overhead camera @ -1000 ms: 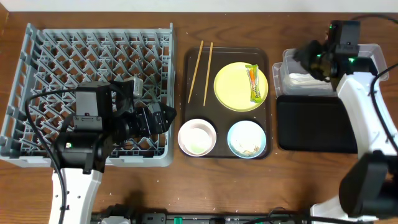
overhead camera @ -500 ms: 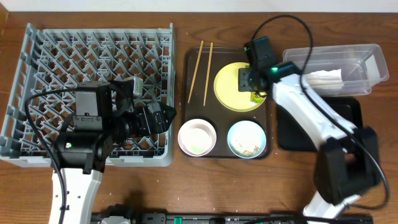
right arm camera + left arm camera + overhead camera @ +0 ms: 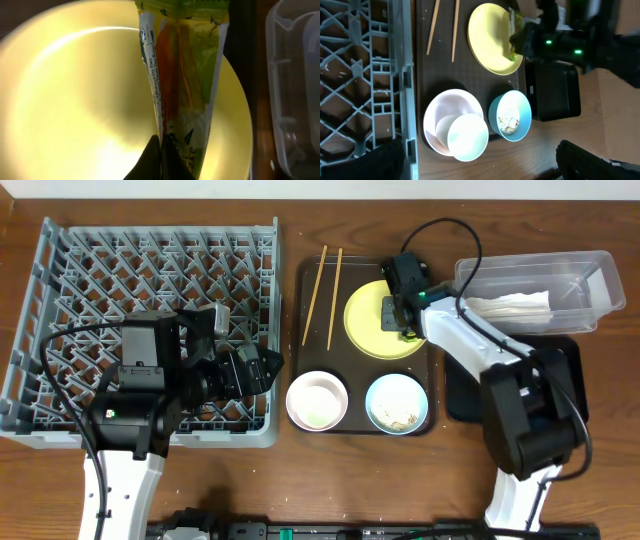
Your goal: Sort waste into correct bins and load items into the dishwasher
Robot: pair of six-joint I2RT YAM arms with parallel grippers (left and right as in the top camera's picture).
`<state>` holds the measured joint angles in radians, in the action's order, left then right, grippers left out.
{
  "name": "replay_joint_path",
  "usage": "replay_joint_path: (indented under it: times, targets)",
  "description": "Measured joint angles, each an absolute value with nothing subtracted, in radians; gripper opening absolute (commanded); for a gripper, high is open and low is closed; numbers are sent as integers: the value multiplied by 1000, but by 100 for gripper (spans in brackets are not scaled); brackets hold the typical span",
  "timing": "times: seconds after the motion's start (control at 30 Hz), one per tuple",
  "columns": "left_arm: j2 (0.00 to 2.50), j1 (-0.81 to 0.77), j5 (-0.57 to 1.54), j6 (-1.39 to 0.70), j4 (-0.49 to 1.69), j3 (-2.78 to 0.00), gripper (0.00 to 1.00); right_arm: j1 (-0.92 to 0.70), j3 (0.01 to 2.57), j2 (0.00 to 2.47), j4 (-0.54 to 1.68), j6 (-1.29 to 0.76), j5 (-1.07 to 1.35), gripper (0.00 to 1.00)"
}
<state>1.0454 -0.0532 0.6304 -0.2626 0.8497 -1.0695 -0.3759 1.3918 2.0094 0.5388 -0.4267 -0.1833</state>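
My right gripper (image 3: 398, 310) (image 3: 161, 155) is down on the pale-yellow plate (image 3: 368, 320) (image 3: 75, 100), shut on the near end of the green-and-orange snack wrapper (image 3: 185, 90) (image 3: 512, 45). The wrapper is tilted up off the plate. A white napkin (image 3: 515, 305) lies in the clear tub (image 3: 590, 270); the black tray (image 3: 462, 395) sits in front of it. My left gripper (image 3: 250, 370) (image 3: 480, 167) hangs open and empty at the dish rack's (image 3: 100, 270) front right corner. Crumbs sit in the light-blue bowl (image 3: 397, 402) (image 3: 510, 117). A small cup (image 3: 467, 137) leans in the white bowl (image 3: 317, 400).
Plate, both bowls and two chopsticks (image 3: 325, 295) (image 3: 432, 27) rest on a brown serving tray (image 3: 297, 330) between the rack and the bins. My right arm reaches across the black tray and the serving tray's right edge.
The right arm swung from over the clear tub to the plate and came down, and its jaws closed on the wrapper. The left arm has not moved.
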Motion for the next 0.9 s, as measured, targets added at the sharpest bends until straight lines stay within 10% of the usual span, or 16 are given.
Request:
replay_joint_path:
  times: [0.53, 0.57, 0.67, 0.9]
  targets:
    - [1045, -53, 630, -262, 851, -1069, 98, -8, 1401, 1673, 693, -885, -174, 1]
    - [1045, -53, 630, -263, 852, -1069, 98, 12, 1401, 1692, 674, -907, -176, 6]
    - [1045, -53, 630, -262, 857, -1069, 98, 49, 1401, 1759, 594, -937, -172, 61]
    - [1045, -53, 630, -231, 869, -1069, 98, 88, 1398, 1774, 559, -830, -28, 73]
